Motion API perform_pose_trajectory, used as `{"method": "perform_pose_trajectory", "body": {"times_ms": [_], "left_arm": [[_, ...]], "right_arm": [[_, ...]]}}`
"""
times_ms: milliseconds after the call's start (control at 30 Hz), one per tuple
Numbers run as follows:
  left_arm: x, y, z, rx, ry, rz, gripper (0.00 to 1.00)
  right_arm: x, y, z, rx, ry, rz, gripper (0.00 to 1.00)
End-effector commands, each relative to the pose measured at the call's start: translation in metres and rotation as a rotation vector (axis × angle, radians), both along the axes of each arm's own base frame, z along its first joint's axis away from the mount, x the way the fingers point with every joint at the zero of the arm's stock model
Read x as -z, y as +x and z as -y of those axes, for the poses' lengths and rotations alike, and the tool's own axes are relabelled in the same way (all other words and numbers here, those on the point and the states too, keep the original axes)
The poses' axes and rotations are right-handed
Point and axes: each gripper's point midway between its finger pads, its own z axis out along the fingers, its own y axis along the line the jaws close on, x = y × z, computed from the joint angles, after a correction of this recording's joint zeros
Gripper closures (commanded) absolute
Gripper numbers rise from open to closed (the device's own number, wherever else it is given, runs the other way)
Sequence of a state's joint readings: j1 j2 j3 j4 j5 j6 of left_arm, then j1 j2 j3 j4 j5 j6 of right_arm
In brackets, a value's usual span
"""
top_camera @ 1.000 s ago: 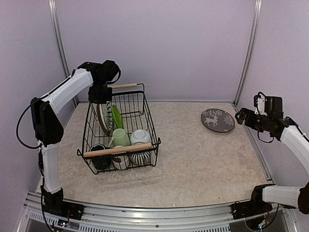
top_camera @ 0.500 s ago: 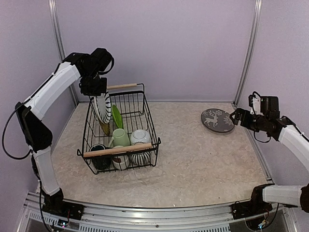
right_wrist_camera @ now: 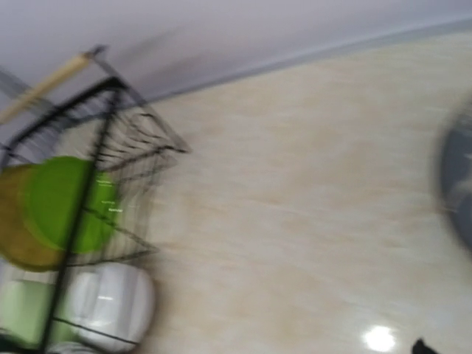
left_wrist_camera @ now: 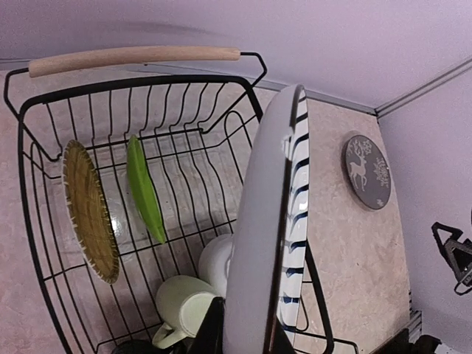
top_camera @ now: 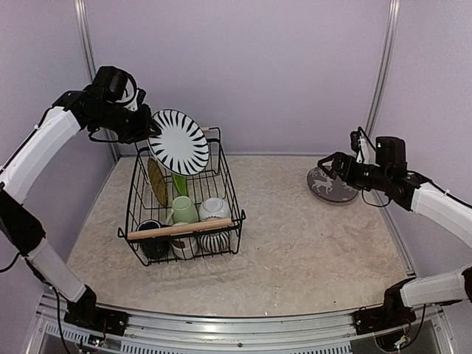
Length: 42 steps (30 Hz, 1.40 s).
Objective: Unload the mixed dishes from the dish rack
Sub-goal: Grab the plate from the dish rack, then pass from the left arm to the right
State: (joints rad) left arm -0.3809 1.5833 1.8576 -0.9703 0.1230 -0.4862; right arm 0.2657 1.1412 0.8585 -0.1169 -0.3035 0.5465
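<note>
My left gripper [top_camera: 150, 131] is shut on the rim of the black-and-white striped plate [top_camera: 178, 141] and holds it in the air above the back of the dish rack [top_camera: 233, 193]. In the left wrist view the plate [left_wrist_camera: 284, 221] stands edge-on between my jaws. In the rack are the lime-green plate [top_camera: 179, 179], pale green mug [top_camera: 184, 209], white bowl [top_camera: 214, 208], striped mug [top_camera: 214, 240], dark teal mug [top_camera: 152, 240] and small white cup [top_camera: 184, 248]. My right gripper [top_camera: 327, 164] is open and empty above the table, left of a grey plate.
A tan woven plate [top_camera: 155, 181] stands in the rack beside the lime-green one. A grey reindeer plate [top_camera: 333, 184] lies on the table at the back right. The rack has two wooden handles, the near one [top_camera: 181, 228] over the mugs. The right wrist view is blurred.
My left gripper has lifted the striped plate up out of the rack and turned its face toward the camera. My right arm has swung left, away from the wall and over the grey plate.
</note>
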Motion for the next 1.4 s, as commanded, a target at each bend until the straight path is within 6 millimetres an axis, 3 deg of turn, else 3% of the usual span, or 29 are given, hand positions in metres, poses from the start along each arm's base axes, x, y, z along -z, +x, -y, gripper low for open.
{"method": "perform_pose_trajectory", "body": {"times_ms": [0,267,533,867,1367], "left_arm": [[-0.066,0.001,0.045,0.226,-0.339,0.167,1.00],[-0.049,0.000,0.084,0.376,-0.509,0.076,1.00],[-0.035,-0.008,0.118,0.464,-0.543,0.026,1.00],[-0.020,-0.017,0.154,0.567,-0.592,-0.037,1.00],[-0.010,-0.022,0.167,0.628,-0.609,-0.098,1.00]], "right_arm": [[-0.031,0.007,-0.045,-0.135,0.191,0.037,0.00],[-0.064,0.006,-0.120,-0.342,0.343,0.060,0.00],[-0.068,0.008,-0.163,-0.449,0.470,0.022,0.07],[-0.067,0.006,-0.192,-0.535,0.558,-0.008,0.26],[-0.068,0.007,-0.202,-0.580,0.665,-0.029,0.58]]}}
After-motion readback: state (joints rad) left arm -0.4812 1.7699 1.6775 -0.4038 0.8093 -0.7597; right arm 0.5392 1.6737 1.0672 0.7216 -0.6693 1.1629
